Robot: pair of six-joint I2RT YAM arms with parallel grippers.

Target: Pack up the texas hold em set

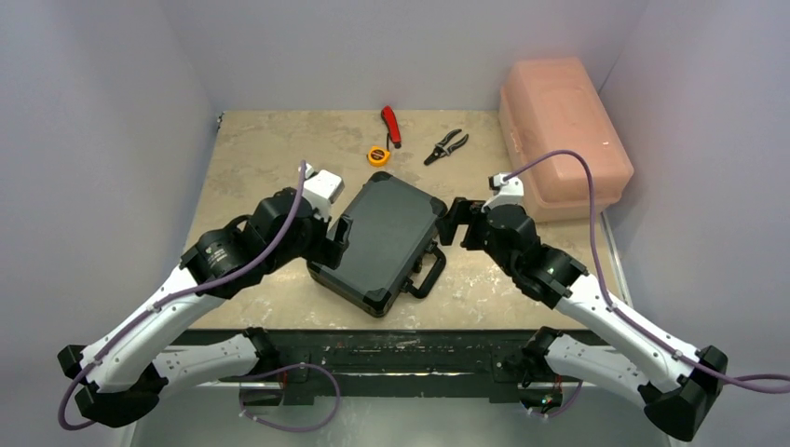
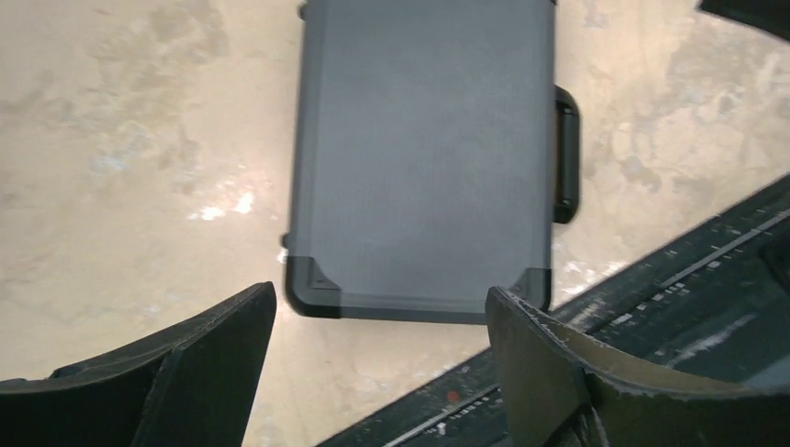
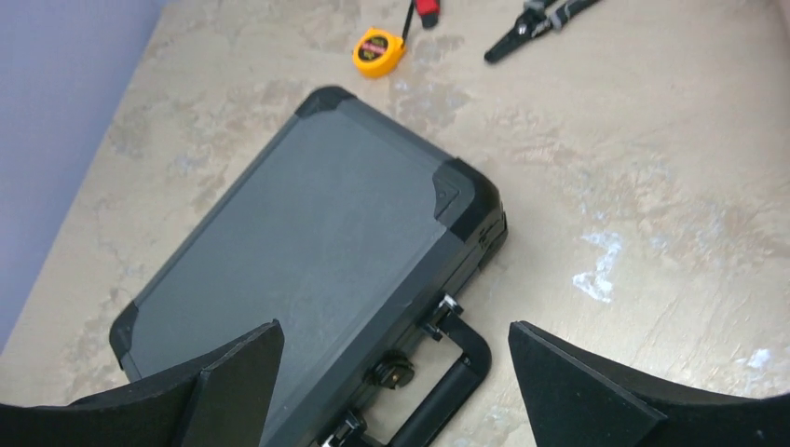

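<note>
The left tool (image 1: 339, 237) and right tool (image 1: 454, 222) both gape wide beside the shut case (image 1: 382, 244), flat on the surface (image 1: 270, 149) near its front edge, where a lopsided shove could tip it off.

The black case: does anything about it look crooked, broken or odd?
The black case lies shut and flat but skewed, its sides at an angle to the table edges, handle toward the near right. No damage or spill shows.
</note>
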